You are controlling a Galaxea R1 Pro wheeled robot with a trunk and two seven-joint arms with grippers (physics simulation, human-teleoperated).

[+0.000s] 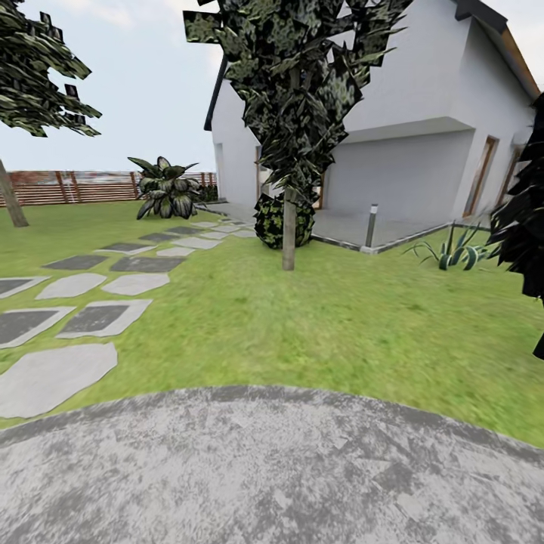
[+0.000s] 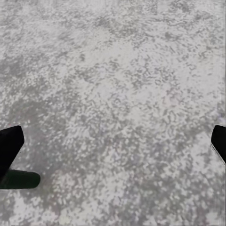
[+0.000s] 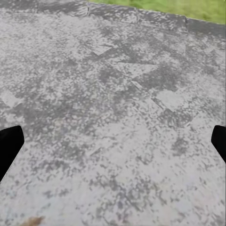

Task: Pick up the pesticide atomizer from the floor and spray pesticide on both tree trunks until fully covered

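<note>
One Tree Standing Ahead on the Lawn

One tree (image 1: 289, 113) is rising from the lawn (image 1: 340, 317) straight ahead in the head view, its pale trunk (image 1: 289, 230) standing upright under a dark, ragged crown, with a round dark shrub (image 1: 281, 221) sitting just behind the base. A second trunk (image 1: 10, 198) is leaning at the far left edge, near the brown slatted fence (image 1: 83, 187) that is closing off the garden behind it. A broad-leaved striped plant (image 1: 166, 189) is growing in front of that fence, and a trail of grey stepping stones (image 1: 91, 302) is curving from it toward the camera. A white house (image 1: 393, 128) is filling the right background, with a short post light (image 1: 371, 224) and a spiky plant (image 1: 453, 253) near its paved edge.

Closest to the robot, a mottled grey paved surface (image 1: 264, 468) is spreading across the foreground. Both wrist views are looking down at this paving. The left gripper (image 2: 113, 146) is hanging over it with its dark fingers (image 2: 10, 146) spread wide and nothing between them; the right gripper (image 3: 113, 143) is likewise released, its fingertips (image 3: 9, 146) far apart above the paving, grass showing beyond.
</note>
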